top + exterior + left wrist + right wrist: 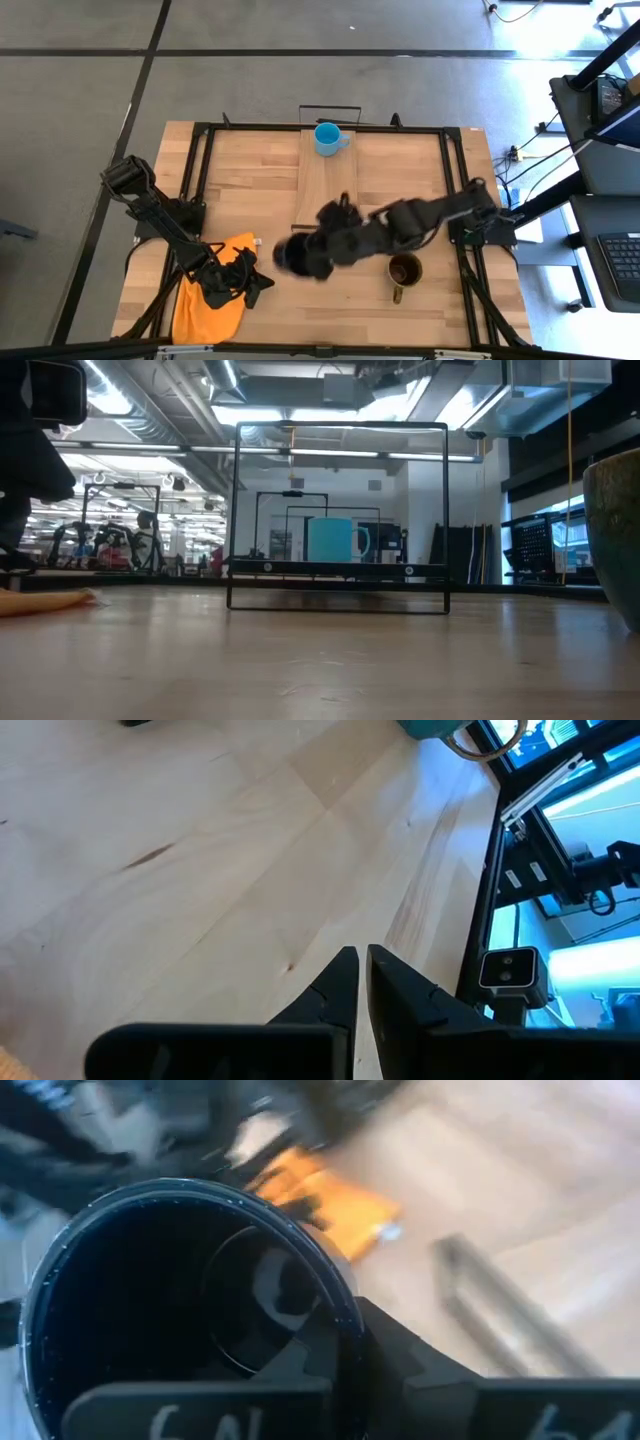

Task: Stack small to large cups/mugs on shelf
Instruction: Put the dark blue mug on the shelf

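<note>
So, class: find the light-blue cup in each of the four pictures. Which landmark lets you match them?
High view: light-blue cup on the shelf's far end.
Low view: centre, on the shelf.
Left wrist view: not in it.
Right wrist view: not in it.
Shared landmark: the shelf.

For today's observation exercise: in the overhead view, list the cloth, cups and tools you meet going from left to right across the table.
Orange cloth → left tool, shut, beside the cloth → black cup held by the right tool → light-blue cup on the shelf → olive-yellow cup.
</note>
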Motion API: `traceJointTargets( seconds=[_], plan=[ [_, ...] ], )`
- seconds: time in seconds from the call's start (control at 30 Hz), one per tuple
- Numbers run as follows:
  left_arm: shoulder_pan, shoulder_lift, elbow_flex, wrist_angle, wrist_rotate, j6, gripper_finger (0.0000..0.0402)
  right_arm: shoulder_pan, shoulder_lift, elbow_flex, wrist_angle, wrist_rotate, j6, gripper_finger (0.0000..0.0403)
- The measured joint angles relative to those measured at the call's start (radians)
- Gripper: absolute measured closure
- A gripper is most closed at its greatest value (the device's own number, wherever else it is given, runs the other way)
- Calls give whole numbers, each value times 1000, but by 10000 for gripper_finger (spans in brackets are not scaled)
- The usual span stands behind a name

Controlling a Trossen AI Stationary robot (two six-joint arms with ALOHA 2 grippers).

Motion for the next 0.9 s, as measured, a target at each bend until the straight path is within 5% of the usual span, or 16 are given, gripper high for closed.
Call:
traceJointTargets(
  seconds=[0.13, 0.27, 0.43, 0.73, 0.9],
  plan=[
    [0, 0, 0, 4, 0, 0, 383, -87, -31, -7, -157, 71, 16, 382],
    [0, 0, 0, 7, 0, 0, 383, -197, -30, 11, -204, 24, -70, 382],
    [7, 0, 0, 7, 0, -1, 383, -372, -30, 4, -211, -97, -191, 382],
    [35, 0, 0, 7, -1, -7, 383, -614, -30, -122, -203, -468, -462, 382],
    [62, 0, 0, 7, 8, -4, 383, -662, -30, -233, -145, -494, -602, 382]
  ],
)
